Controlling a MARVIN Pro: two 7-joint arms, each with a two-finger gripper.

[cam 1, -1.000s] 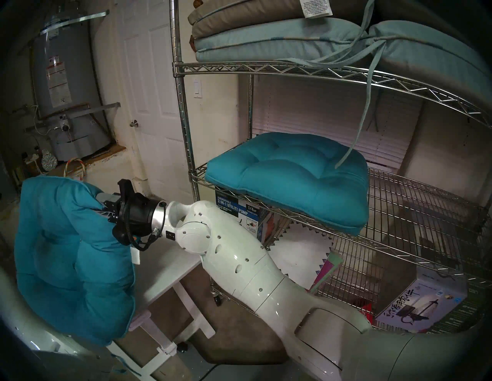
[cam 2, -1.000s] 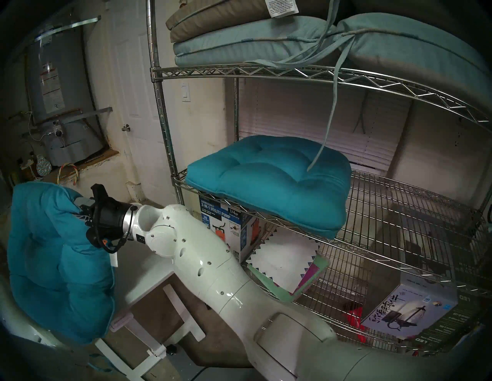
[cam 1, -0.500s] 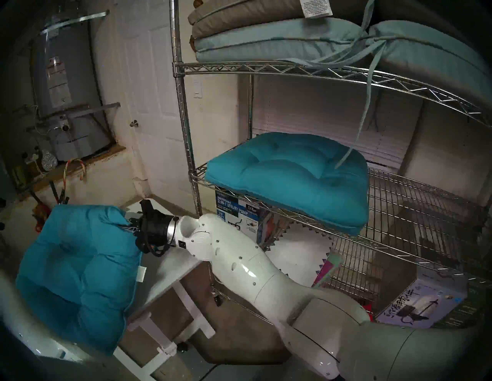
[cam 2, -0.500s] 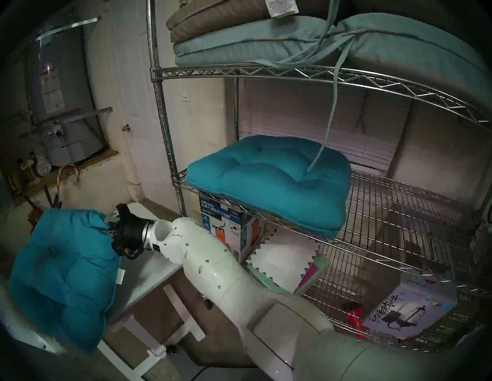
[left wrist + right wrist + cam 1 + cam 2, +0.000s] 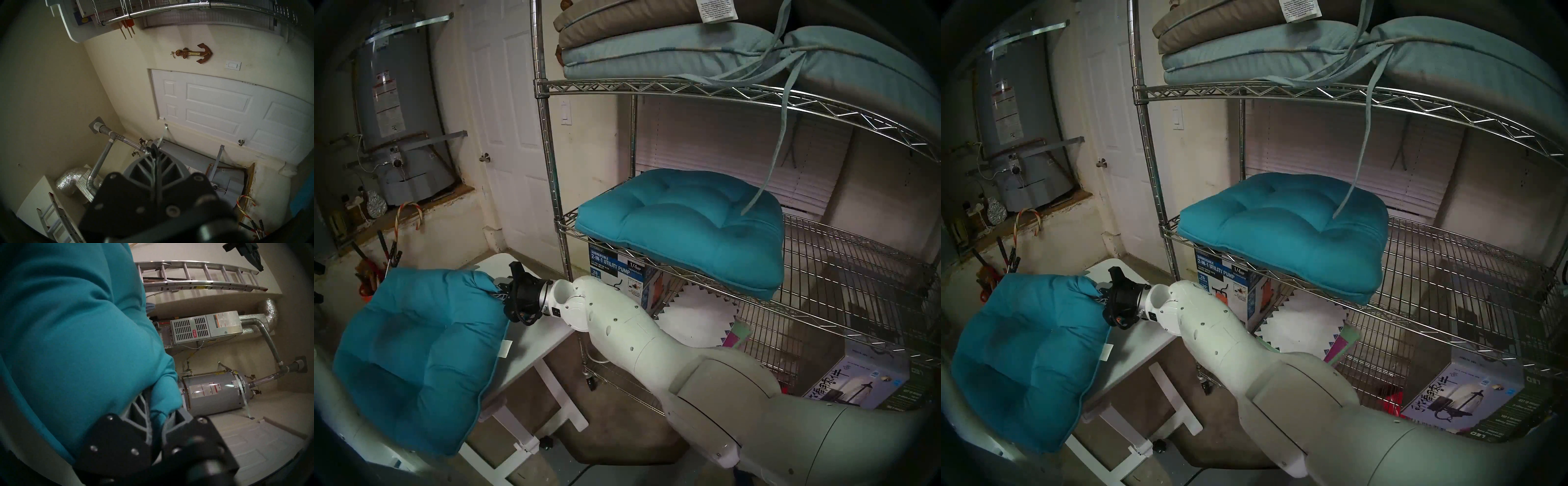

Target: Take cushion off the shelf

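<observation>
Two teal cushions are in sight: one plump, tufted and square, pinched at its corner by my right fingers, the other on the shelf. The held cushion sags in soft quilted folds at eight o'clock in the head view, draped over the near end of the small white surface, a white tag at its edge. Its twin lies flat on the middle tier of the shelf, a chrome wire rack with zigzag trim and round posts, at two o'clock. Pale blue and tan pads are stacked on the top tier, a tie strap dangling. My left fingers are pressed together on nothing, ribbed grey plastic pointing at a white panelled door. A grey cylindrical water heater stands at ten o'clock against cream walls.
</observation>
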